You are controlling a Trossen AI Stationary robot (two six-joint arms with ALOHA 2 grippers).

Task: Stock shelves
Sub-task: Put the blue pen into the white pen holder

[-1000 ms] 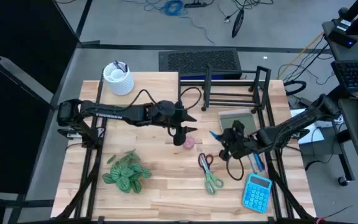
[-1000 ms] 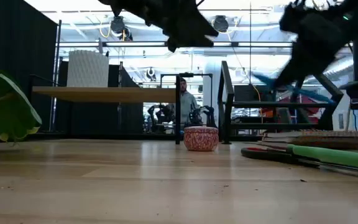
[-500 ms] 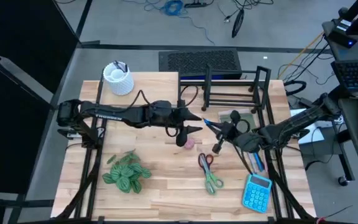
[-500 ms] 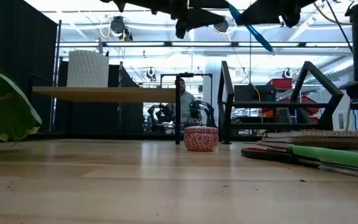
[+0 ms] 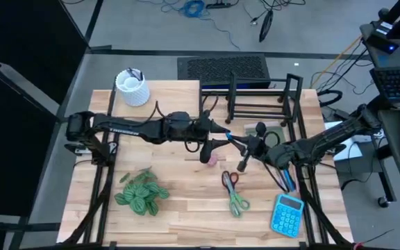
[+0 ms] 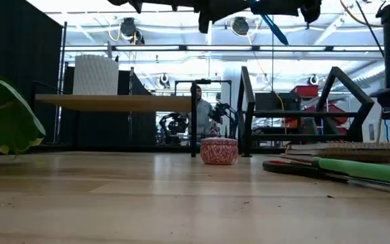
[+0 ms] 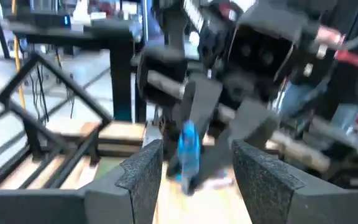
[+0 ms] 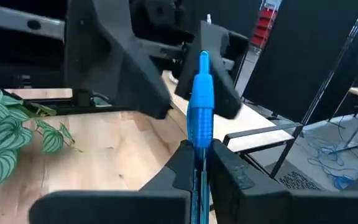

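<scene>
In the high view, the two arms are seen meeting above the middle of the table. The left gripper is held with its fingers spread, facing the right gripper, which is clamped on a blue pen. The pen's tip lies between the left gripper's fingers. The pale wooden shelf is placed at the far left part of the table, with a white ribbed pot on top. The black wire rack stands just to its right. A small pink tin is found below the grippers, with scissors, a blue calculator and a leafy plant nearer the front edge.

In the low view, both grippers are seen high above the tabletop, the pen slanting between them. The tin sits on the wood, the wooden shelf to the left behind it and the rack to the right.

In the left wrist view, the pen is seen between the parted fingers, gripped by the other arm beyond.

In the right wrist view, the pen is pinched upright between closed fingers, with the plant lying beside.
</scene>
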